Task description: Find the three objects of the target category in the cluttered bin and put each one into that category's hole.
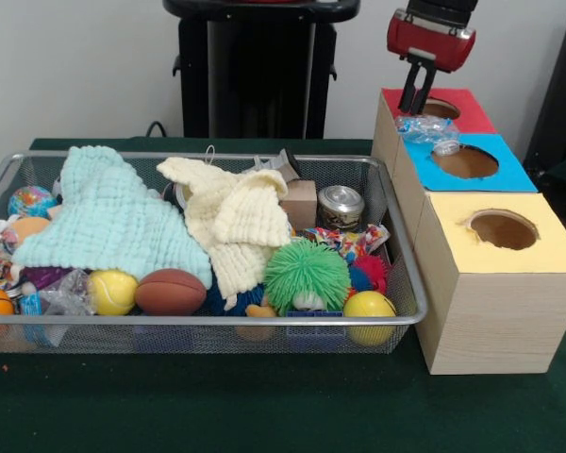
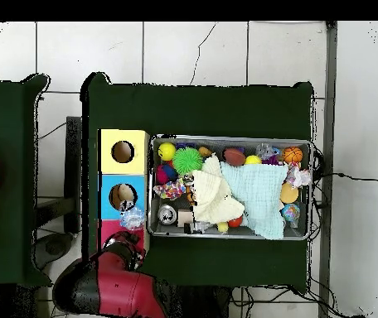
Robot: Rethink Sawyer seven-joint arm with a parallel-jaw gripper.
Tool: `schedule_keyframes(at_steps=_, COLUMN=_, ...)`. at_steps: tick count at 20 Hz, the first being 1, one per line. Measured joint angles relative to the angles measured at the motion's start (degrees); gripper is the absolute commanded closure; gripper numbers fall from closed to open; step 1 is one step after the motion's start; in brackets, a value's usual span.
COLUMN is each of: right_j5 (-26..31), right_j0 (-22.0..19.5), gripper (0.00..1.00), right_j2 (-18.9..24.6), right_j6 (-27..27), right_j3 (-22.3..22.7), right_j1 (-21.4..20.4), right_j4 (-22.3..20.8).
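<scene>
Arm (image 1: 432, 33) cut off by top edge in front view; overhead it runs into black at the bottom. Gripper (image 1: 413, 102): finger gap too small to read, and overhead it's under the arm body. Red box's hole (image 1: 441, 109) partly behind gripper. Mint cloth (image 1: 108, 222) and cream cloth (image 1: 234, 226) cover much of the bin; stuff beneath hidden. Blue spiky thing (image 1: 228, 300) mostly under cream cloth. Crumpled clear plastic item (image 1: 423, 128) on blue box, can't tell what.
</scene>
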Motion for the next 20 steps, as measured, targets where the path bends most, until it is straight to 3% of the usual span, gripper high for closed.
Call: schedule_keyframes(at_steps=20, right_j5=0.05, right_j0=4.61, gripper=1.00, right_j2=-2.61, right_j6=0.00, right_j3=-1.37, right_j1=2.31, right_j4=0.01)
